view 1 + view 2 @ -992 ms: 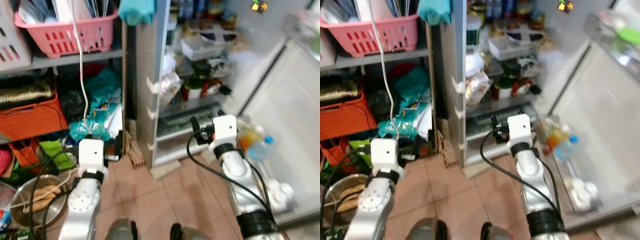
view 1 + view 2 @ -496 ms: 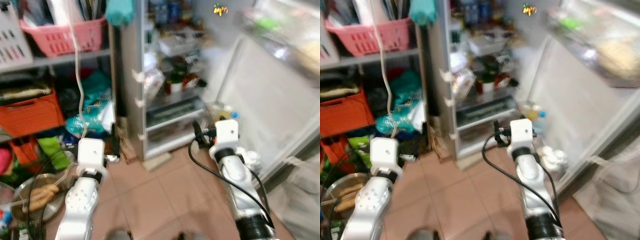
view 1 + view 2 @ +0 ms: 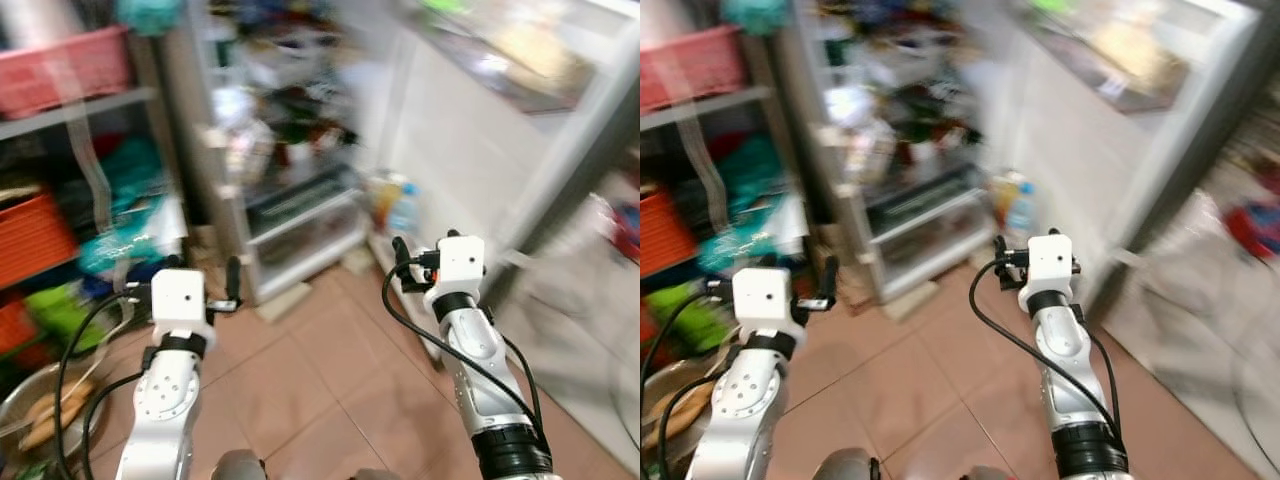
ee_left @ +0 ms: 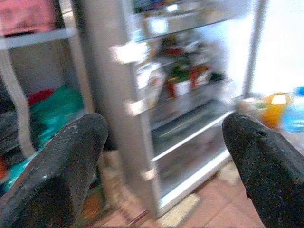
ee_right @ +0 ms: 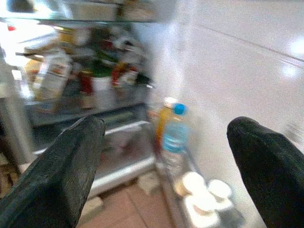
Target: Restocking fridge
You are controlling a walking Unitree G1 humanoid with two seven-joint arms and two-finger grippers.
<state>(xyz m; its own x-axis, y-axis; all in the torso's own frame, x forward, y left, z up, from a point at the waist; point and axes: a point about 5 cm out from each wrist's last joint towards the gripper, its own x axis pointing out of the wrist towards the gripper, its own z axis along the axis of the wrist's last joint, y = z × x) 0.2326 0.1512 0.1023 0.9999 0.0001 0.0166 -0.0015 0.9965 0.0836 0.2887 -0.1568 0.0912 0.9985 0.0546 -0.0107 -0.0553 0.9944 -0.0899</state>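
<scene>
The open fridge (image 3: 290, 150) stands ahead, blurred, with crowded shelves and a drawer low down. Its white door (image 3: 480, 130) swings out to the right. On the door's bottom shelf stand an orange bottle (image 5: 164, 116) and a blue-capped bottle (image 5: 175, 135), with white round lids (image 5: 199, 190) beside them. My left gripper (image 4: 164, 137) is open and holds nothing, raised over the tiled floor short of the fridge. At the same height, my right gripper (image 5: 166, 133) is open and holds nothing, near the door's lower edge.
A shelf unit at the left holds a pink basket (image 3: 60, 70), an orange crate (image 3: 30, 235) and green bags. A metal bowl (image 3: 40, 410) sits on the floor by my left arm. Bare tiles (image 3: 320, 370) lie between me and the fridge.
The camera has swung to the right, so the fridge and shelves have slid left in the picture and blurred. Both arms keep the same raised pose with open fingers.
</scene>
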